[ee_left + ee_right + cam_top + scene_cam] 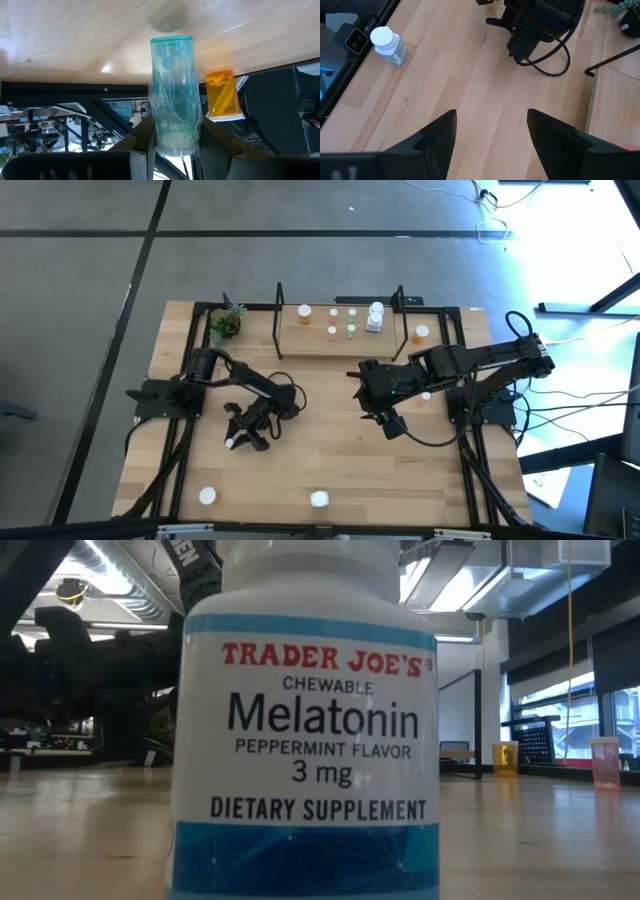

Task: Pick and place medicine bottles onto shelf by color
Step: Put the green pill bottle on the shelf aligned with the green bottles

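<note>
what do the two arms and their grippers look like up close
Both arms are black, jointed, with loose black cables looping beside them. The left gripper has two flat dark fingers with angled inner faces. The right gripper has two broad, matte black, wedge-shaped fingers. White lettering shows on one arm.

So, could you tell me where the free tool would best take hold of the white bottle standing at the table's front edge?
Grip the white bottle around its round body below the cap, coming straight down: it stands upright and alone, with bare table around it.
</note>
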### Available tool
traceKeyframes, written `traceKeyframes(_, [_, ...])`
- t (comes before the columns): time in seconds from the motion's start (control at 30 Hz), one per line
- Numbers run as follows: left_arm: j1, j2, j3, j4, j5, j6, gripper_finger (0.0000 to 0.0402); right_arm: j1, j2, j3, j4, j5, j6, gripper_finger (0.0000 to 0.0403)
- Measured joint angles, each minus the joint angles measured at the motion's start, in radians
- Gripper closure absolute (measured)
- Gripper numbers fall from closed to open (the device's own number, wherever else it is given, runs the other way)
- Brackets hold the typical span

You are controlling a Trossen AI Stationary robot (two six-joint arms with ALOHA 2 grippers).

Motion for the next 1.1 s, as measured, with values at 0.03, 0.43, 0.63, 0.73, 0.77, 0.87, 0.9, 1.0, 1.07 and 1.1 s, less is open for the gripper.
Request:
traceKeyframes(0.03, [0.003,0.0,0.0,0.002,0.001,0.004,0.0305,0.0,0.0,0.0,0.0,0.0,0.0,0.0157])
traceKeyframes(0.43, [0.005,0.0,0.0,0.004,0.019,0.056,0.0304,0.0,0.0,0.0,0.0,0.0,0.0,0.0157])
traceKeyframes(0.63, [0.005,0.0,0.0,0.004,0.018,0.067,0.0288,0.0,0.0,0.0,0.0,0.0,0.0,0.0157])
traceKeyframes(0.73, [0.005,0.0,0.0,-0.007,0.024,0.071,0.0282,0.0,0.0,0.0,0.0,0.0,0.0,0.0157])
traceKeyframes(0.77, [0.005,0.0,0.0,-0.011,0.03,0.073,0.0281,0.0,0.0,0.0,0.0,0.0,0.0,0.0157])
traceKeyframes(0.87, [0.005,0.0,0.0,-0.019,0.044,0.074,0.0277,0.0,0.0,0.0,0.0,0.0,0.0,0.0157])
traceKeyframes(0.9, [0.005,0.0,0.0,-0.023,0.046,0.073,0.0276,0.0,0.0,0.0,0.0,0.0,0.0,0.0157])
traceKeyframes(1.0, [0.005,0.0,0.0,-0.024,0.047,0.073,0.0271,0.0,0.0,0.0,0.0,0.0,0.0,0.0157])
traceKeyframes(1.07, [0.005,0.0,0.0,-0.024,0.047,0.073,0.027,0.0,0.0,0.0,0.0,0.0,0.0,0.0157])
traceKeyframes(1.1, [0.005,0.0,0.0,-0.024,0.047,0.073,0.027,0.0,0.0,0.0,0.0,0.0,0.0,0.0157])
